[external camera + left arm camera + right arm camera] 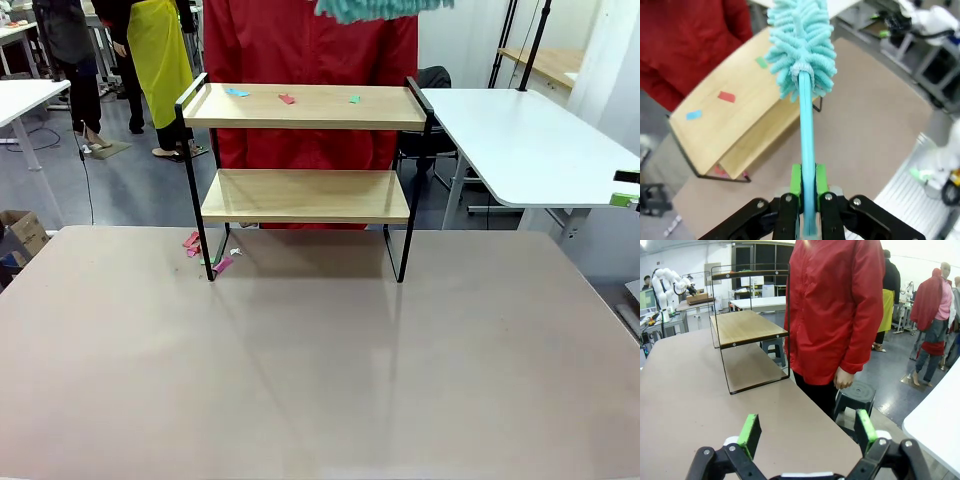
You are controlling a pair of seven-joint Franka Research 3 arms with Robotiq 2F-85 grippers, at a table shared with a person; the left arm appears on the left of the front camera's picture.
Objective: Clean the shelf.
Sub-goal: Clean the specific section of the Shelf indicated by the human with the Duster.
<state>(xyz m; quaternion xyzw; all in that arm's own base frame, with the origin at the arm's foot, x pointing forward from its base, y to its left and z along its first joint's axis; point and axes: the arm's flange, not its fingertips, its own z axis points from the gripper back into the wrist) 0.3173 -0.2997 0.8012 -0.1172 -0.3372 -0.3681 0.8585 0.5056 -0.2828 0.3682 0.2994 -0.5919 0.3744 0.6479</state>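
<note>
Two-tier shelf [300,195] on the table's [300,380] far side, paper scraps [287,98] on its top board, left gripper [808,181] above it clamped on a duster's [801,45] handle, right gripper [807,432] beside the shelf, jaws wide, empty.

Grey floor [130,190], white wall [685,260]. Big beige-brown tabletop [320,370] up front. White side table [520,140] just past it on the right, second white table [25,95] far left, wood-topped bench [560,65] back right. Cardboard box [22,235] on the floor, left. Black stool [855,392] near the tabletop's far edge. Flat, even indoor light.
</note>
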